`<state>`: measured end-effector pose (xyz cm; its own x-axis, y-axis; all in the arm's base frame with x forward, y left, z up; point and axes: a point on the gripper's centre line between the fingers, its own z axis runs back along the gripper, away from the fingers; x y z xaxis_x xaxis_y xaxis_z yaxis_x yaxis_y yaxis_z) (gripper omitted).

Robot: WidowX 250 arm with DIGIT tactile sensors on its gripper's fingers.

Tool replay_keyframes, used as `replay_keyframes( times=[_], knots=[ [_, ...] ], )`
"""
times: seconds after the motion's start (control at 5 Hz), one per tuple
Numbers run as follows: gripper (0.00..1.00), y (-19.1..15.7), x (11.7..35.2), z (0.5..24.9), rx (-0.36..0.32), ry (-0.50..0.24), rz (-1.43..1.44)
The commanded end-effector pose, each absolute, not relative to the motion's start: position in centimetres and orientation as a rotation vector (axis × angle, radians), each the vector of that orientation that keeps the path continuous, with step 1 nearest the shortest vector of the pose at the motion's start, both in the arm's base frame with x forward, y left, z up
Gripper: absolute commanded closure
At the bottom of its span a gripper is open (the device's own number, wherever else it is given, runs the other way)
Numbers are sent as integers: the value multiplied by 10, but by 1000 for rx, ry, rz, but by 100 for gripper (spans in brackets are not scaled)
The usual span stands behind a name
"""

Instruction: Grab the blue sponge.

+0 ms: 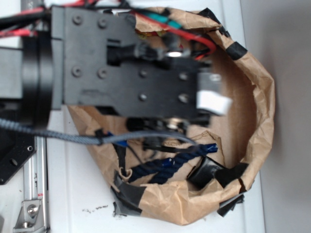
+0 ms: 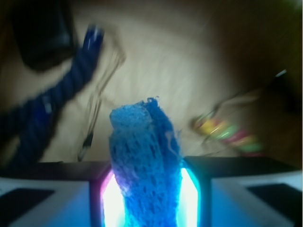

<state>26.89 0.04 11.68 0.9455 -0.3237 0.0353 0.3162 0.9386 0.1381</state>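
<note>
A: Where does the bright blue, rough-textured sponge [image 2: 144,165] sit?

B: In the wrist view it stands in the lower centre of the frame, upright, pinched between the two fingers. Its top edge rises above them, a little frayed, and leans slightly to the left.

A: And the black robot gripper [image 2: 147,198]?

B: Its fingers are clamped on the sponge from left and right. The inner pads [image 2: 112,201] glow pale where they press against the blue material, and there is no gap on either side.

A: What does the exterior view show?

B: The black arm and gripper [image 1: 206,94] fill the upper left and centre of the frame, reaching over a crumpled brown paper bag [image 1: 262,97] with black tape patches on its rim. The sponge is not visible there; the arm covers that part of the bag.

A: What else lies in the bag?

B: A dark navy twisted rope [image 1: 167,165] lies across the lower middle of the exterior frame; in the wrist view it runs blurred down the left side. A multicoloured red, yellow and green rope [image 2: 229,132] shows at the right of the wrist view, blurred, apart from the sponge. A black lump [image 1: 204,172] sits at the lower right inside the bag, just beside the navy rope's end.
</note>
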Motion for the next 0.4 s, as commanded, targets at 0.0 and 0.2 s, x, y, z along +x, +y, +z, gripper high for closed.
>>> replay_keyframes(
  times=[0.0, 0.2],
  knots=[
    [100, -14, 295, 124, 92, -113, -320],
    [100, -10, 295, 116, 61, -136, -287]
  ],
)
